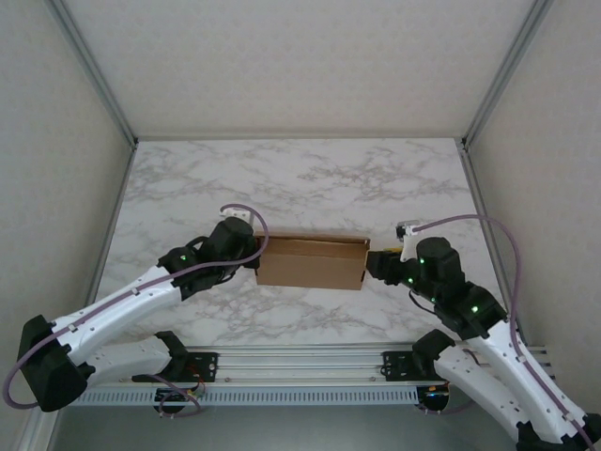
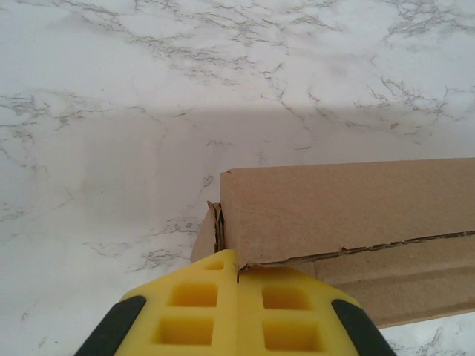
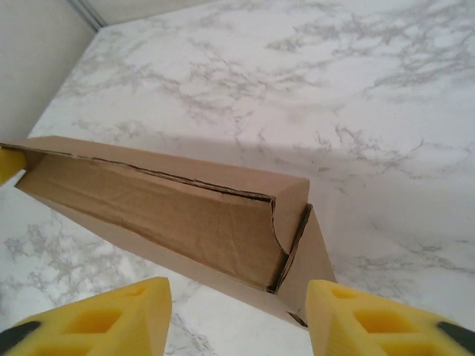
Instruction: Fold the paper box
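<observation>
paper box (image 1: 313, 262), left fingers (image 2: 185, 319) closed, right fingers (image 3: 111, 319) spread

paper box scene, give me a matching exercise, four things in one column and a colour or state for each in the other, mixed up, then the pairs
Things:
1. left gripper
2. right gripper
3. paper box
4. table

Colour or state:
a. white with grey marble veins
b. fingers spread wide apart, at the box's right end
c. plain brown, lying between the two arms
d. yellow fingers pressed together, at the box's left end

Pairs: 1-d, 2-b, 3-c, 4-a
</observation>
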